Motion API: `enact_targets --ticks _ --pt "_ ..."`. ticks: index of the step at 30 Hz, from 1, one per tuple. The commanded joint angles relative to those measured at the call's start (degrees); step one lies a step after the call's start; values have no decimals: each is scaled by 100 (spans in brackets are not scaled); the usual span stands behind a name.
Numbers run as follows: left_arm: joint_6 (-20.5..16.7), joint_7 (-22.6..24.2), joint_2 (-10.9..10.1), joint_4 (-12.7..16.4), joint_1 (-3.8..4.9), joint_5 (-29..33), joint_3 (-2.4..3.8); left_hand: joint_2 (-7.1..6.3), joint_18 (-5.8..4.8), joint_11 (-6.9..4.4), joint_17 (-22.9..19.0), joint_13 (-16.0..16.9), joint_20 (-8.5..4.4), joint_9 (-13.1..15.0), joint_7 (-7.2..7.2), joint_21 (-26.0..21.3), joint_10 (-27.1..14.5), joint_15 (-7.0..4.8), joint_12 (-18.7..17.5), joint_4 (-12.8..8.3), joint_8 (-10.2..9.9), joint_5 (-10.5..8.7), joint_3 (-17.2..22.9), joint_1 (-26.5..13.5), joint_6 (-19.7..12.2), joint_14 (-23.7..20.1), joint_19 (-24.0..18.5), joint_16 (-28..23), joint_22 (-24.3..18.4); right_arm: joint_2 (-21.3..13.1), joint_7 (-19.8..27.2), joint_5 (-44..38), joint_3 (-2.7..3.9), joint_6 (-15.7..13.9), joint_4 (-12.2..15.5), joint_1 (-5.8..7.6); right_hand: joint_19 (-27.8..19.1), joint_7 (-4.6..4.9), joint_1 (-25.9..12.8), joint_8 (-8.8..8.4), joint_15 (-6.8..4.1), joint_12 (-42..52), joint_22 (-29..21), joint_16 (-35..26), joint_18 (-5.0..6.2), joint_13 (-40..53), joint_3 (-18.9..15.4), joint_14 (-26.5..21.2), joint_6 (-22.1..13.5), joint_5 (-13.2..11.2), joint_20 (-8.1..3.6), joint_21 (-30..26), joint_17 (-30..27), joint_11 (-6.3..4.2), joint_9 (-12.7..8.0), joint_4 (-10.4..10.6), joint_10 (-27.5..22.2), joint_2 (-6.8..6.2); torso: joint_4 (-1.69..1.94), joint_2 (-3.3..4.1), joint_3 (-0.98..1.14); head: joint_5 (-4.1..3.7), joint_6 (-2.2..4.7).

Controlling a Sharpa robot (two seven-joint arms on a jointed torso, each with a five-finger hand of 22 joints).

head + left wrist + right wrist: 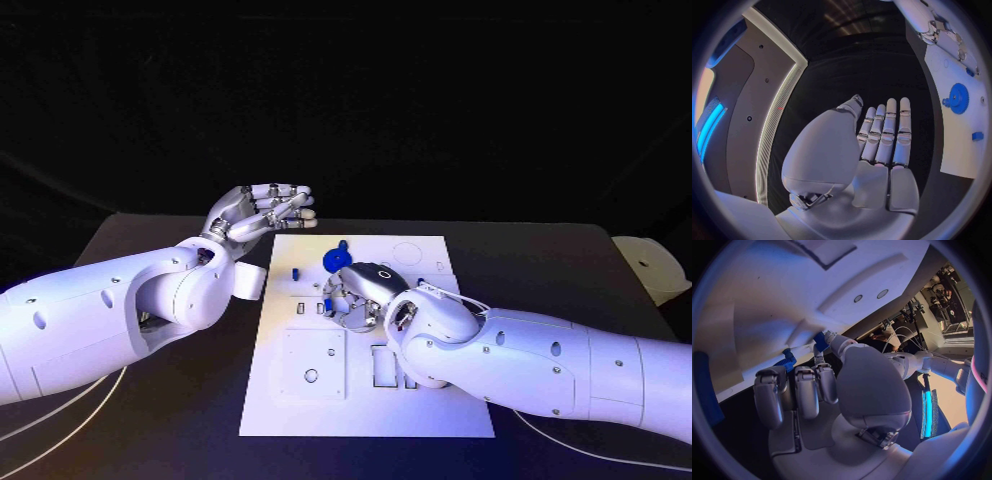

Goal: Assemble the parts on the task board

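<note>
The white task board (pixel 296 400) lies in the middle of the black table. A blue gear (pixel 336 260) sits at its far part, with a small blue part (pixel 293 272) near the left edge. My right hand (pixel 358 295) is low over the board's middle, fingers curled down. In the right wrist view, the right hand (pixel 826 390) pinches a small blue part (pixel 821 341) at the board (pixel 786 290), beside a blue toothed piece (pixel 787 360). My left hand (pixel 264 212) hovers past the board's far left corner, holding nothing. The left hand (pixel 882 145) has slightly curled fingers, held together, beside the gear (pixel 957 97).
A white object (pixel 649 262) sits at the table's right edge. Thin cables (pixel 58 420) run along the near left of the table. The board's near half has a square plate (pixel 313 362) and rectangular recesses (pixel 384 365).
</note>
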Motion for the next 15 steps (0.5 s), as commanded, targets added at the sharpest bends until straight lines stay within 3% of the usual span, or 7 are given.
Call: enact_targets --ticks 1,15 --pt "80 34 4 10 6 17 4 17 76 17 6 8 13 -7 137 -40 39 -2 -30 -2 -24 19 22 -61 29 -40 41 -22 -5 -1 -92 -75 -22 240 -9 -27 610 6 -40 -7 40 -17 1508 24 -40 782 -24 541 -50 -28 9 25 1274 3 -3 25 -40 -7 0 3 0 -3 -7" --pt "77 37 -4 11 6 17 4 17 76 17 6 8 13 -7 137 -40 39 -2 -30 -2 -24 19 22 -61 29 -40 41 -22 -5 -17 -116 -97 -22 333 -12 -27 610 12 -50 -14 45 -27 1508 24 -40 775 -26 541 -66 -27 12 25 1273 9 -7 29 -48 -17 -2 4 2 -7 -23"
